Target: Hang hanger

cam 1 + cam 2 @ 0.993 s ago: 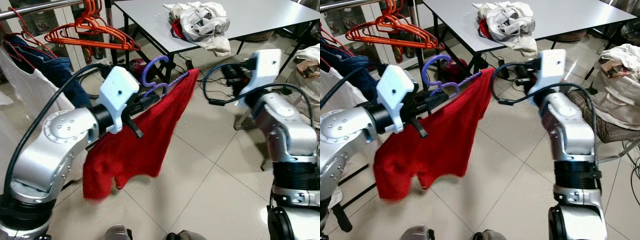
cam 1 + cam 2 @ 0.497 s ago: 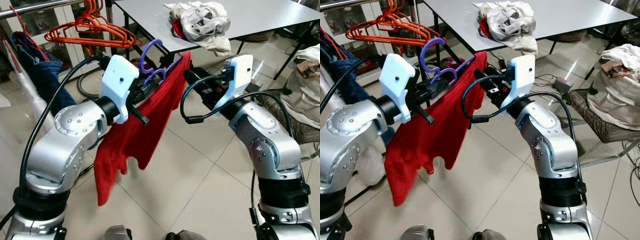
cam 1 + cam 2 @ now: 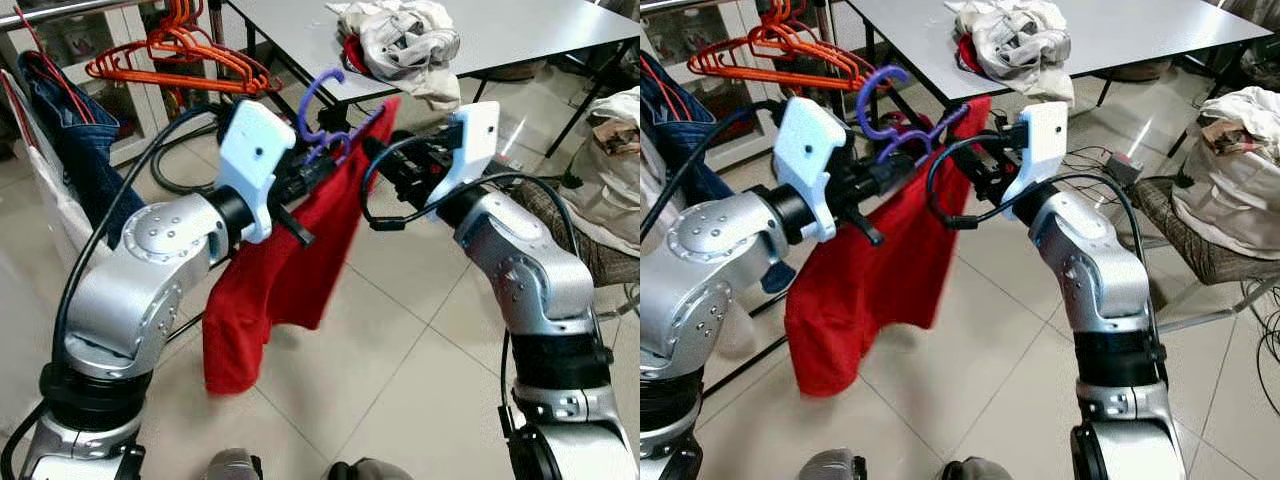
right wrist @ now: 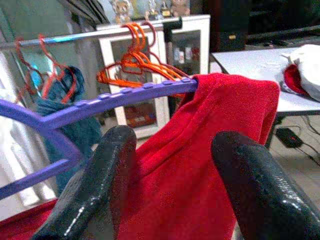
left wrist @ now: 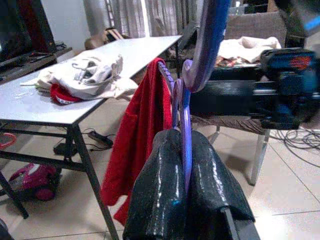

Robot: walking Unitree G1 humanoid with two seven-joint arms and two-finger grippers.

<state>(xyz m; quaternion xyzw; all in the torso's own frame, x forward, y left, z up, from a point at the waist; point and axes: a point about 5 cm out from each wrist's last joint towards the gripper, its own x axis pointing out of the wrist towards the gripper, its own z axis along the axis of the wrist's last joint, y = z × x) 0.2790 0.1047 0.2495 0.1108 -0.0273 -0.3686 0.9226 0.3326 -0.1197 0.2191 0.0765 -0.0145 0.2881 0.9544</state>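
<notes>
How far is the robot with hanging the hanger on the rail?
Done: the red garment is draped on the purple hanger. In hand: the left tool is shut on the hanger, and the right tool, open, is at the garment's shoulder. Left: the hook is not yet on the rail.

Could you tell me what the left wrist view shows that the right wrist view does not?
Left wrist alone: the left pincer shut on the purple hanger, and a crumpled clothes pile on the grey table. Right wrist alone: the right pincer open by the cloth, with orange hangers on a rail. Both: the purple hanger carrying the red garment.
</notes>
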